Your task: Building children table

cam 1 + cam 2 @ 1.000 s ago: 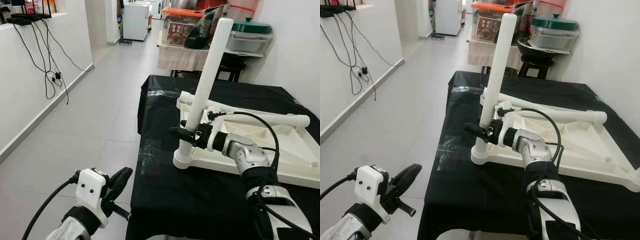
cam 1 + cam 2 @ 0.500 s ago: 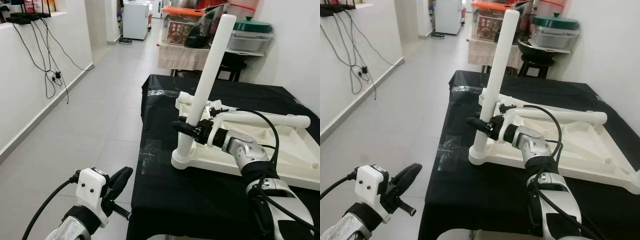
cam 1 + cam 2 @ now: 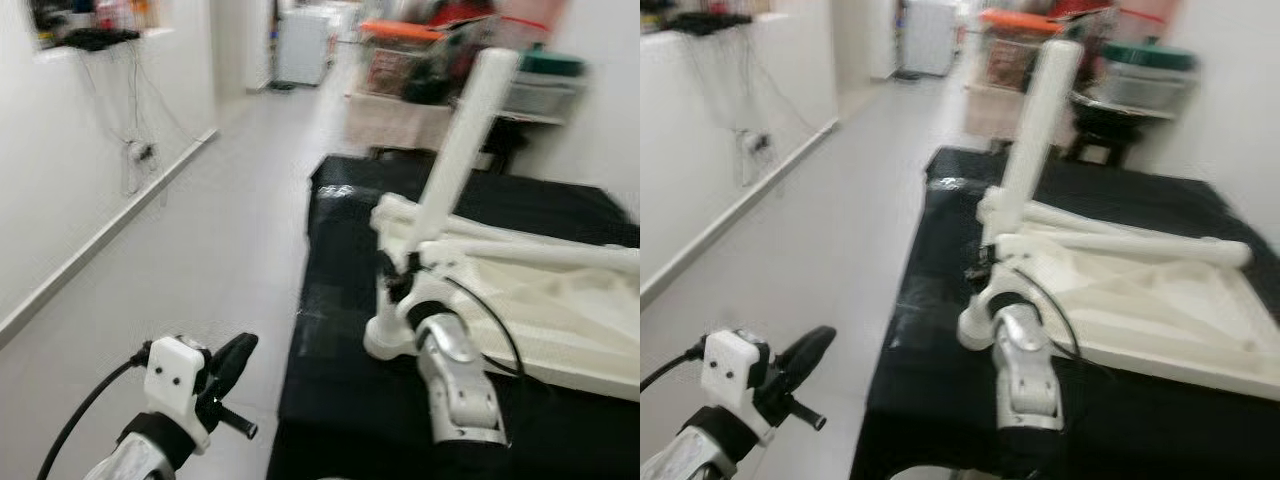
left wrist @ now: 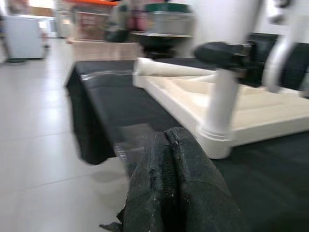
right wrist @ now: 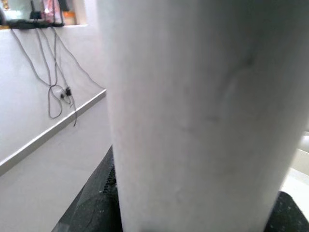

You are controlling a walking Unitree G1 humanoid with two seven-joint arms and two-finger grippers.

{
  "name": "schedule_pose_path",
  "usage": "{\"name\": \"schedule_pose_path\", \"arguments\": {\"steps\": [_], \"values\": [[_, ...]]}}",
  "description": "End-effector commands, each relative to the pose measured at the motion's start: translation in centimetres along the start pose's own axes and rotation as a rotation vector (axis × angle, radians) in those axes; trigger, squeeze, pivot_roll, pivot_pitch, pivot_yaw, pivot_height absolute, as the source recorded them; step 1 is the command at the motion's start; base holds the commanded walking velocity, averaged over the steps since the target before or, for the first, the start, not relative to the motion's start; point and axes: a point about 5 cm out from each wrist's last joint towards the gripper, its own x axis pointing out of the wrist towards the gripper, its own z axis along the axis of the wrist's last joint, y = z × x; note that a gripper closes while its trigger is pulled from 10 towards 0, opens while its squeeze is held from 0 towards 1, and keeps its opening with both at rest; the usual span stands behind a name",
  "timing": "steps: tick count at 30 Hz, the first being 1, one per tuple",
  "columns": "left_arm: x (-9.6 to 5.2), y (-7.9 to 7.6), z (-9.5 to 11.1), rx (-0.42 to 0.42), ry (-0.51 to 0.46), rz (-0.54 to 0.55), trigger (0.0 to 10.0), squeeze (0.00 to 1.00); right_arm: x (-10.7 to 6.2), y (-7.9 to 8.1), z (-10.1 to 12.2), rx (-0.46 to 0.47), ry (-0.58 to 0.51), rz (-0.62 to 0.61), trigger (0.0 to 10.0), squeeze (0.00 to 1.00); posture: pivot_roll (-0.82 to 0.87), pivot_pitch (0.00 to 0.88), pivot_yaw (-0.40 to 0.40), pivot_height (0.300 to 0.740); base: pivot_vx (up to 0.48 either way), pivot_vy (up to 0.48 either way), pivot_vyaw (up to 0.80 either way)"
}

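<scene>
Two grippers are visible. At centre frame the right gripper grasps the white table leg, which stands tilted in the corner socket of the upturned white tabletop on the black cloth. At lower left the left gripper hangs over the floor — fingers pressed together, holding nothing.

Both head cameras look forward and down, blurred, sharing the black-covered table and the white leg. The left wrist camera faces that table low along its fingers. The right wrist camera sits against the leg.
</scene>
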Motion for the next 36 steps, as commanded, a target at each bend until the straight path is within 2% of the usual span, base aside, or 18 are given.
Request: {"name": "schedule_pose_path", "arguments": {"steps": [1, 3, 4, 7, 8, 9, 10, 14, 15, 16, 17, 19, 20, 22, 29, 30, 31, 36], "values": [[0.0, -0.1, -0.2, -0.013, 0.013, -0.002, 10.0, 0.0, 0.1, -1.4, -1.5, -0.018, 0.082, -0.046, 0.0, 0.0, 0.02, 0.0, -0.109, 0.74, 0.0, 0.0, 0.0], [0.0, -0.1, -0.2, -0.012, 0.012, -0.001, 10.0, 0.0, 0.1, -1.5, -1.6, -0.018, 0.091, -0.05, 0.0, 0.0, 0.02, 0.0, -0.109, 0.74, 0.0, 0.0, 0.0], [0.0, 0.0, -0.2, -0.012, 0.012, 0.0, 10.0, 0.0, 0.0, -1.3, -1.7, -0.011, 0.109, -0.044, 10.0, 0.0, 0.02, 0.0, -0.109, 0.74, 0.0, 0.0, 0.0], [0.0, 0.0, -0.3, -0.012, 0.012, -0.002, 10.0, 0.0, -0.5, -0.9, -1.6, 0.011, 0.134, -0.066, 10.0, 0.0, 0.01, 0.0, -0.104, 0.74, 0.0, 0.0, 0.0], [0.0, 0.0, -0.3, -0.013, 0.013, -0.003, 10.0, 0.0, -0.6, -0.9, -1.4, 0.012, 0.137, -0.064, 10.0, 0.27, 0.01, 0.0, -0.102, 0.74, 0.0, 0.0, 0.0], [0.0, 0.0, -0.3, -0.013, 0.013, -0.003, 10.0, 0.0, -0.6, -0.9, -1.4, 0.012, 0.137, -0.064, 10.0, 0.27, 0.01, 0.0, -0.102, 0.74, 0.0, 0.0, 0.0], [0.1, 0.0, -0.3, -0.013, 0.013, -0.004, 10.0, 0.0, 0.0, -0.8, -1.0, 0.022, 0.138, 0.028, 10.0, 1.0, 0.03, 0.0, -0.107, 0.74, 0.0, 0.0, 0.0], [0.2, -0.1, -0.3, -0.013, 0.014, -0.005, 10.0, 0.0, 1.1, -0.8, -0.4, 0.019, 0.135, 0.259, 10.0, 1.0, 0.03, 0.0, -0.104, 0.74, 0.0, 0.0, 0.0], [0.2, -0.1, -0.4, -0.013, 0.014, -0.005, 10.0, 0.0, 1.7, -1.2, -0.2, 0.007, 0.134, 0.392, 10.0, 0.24, 0.04, 0.0, -0.106, 0.74, 0.0, 0.0, 0.0], [0.2, -0.1, -0.4, -0.013, 0.014, -0.005, 10.0, 0.0, 1.7, -1.2, -0.2, 0.007, 0.134, 0.392, 10.0, 0.24, 0.04, 0.0, -0.106, 0.74, 0.0, 0.0, 0.0], [0.2, -0.1, -0.4, -0.013, 0.015, -0.005, 10.0, 0.0, 2.1, -1.7, -0.2, 0.043, 0.156, 0.488, 10.0, 0.0, 0.04, 0.0, -0.106, 0.74, 0.0, 0.0, 0.0], [0.2, -0.1, -0.5, -0.013, 0.016, -0.005, 10.0, 0.0, 2.3, -2.0, -0.1, 0.098, 0.203, 0.708, 10.0, 0.0, 0.05, 0.0, -0.109, 0.74, 0.0, 0.0, 0.0], [0.2, -0.1, -0.5, -0.013, 0.016, -0.005, 10.0, 0.0, 2.3, -2.0, -0.1, 0.098, 0.203, 0.708, 10.0, 0.0, 0.05, 0.0, -0.109, 0.74, 0.0, 0.0, 0.0], [0.1, -0.2, -0.6, -0.013, 0.019, -0.004, 10.0, 0.0, 2.3, -2.1, 0.0, 0.135, 0.266, 0.884, 10.0, 0.0, 0.06, 0.0, -0.112, 0.74, 0.0, 0.0, 0.0], [0.0, -0.2, -0.7, -0.014, 0.024, -0.005, 10.0, 0.0, 2.8, -2.8, 0.4, 0.156, 0.319, 0.929, 10.0, 0.0, 0.07, 0.0, -0.109, 0.74, 0.0, 0.0, 0.0], [0.0, -0.3, -0.7, -0.015, 0.025, -0.005, 10.0, 0.0, 2.9, -3.2, 0.6, 0.172, 0.319, 0.92, 6.0, 0.0, 0.07, 0.0, -0.11, 0.74, 0.0, 0.0, 0.0], [-0.1, -0.3, -0.7, -0.015, 0.026, -0.006, 10.0, 0.0, 3.2, -3.7, 0.8, 0.194, 0.319, 0.916, 0.0, 0.0, 0.07, 0.0, -0.111, 0.74, 0.0, 0.0, 0.0], [-0.1, -0.3, -0.8, -0.015, 0.026, -0.005, 10.0, 0.0, 3.2, -4.1, 1.0, 0.22, 0.319, 0.95, 0.0, 0.0, 0.07, 0.0, -0.111, 0.74, 0.0, 0.0, 0.0]]}}
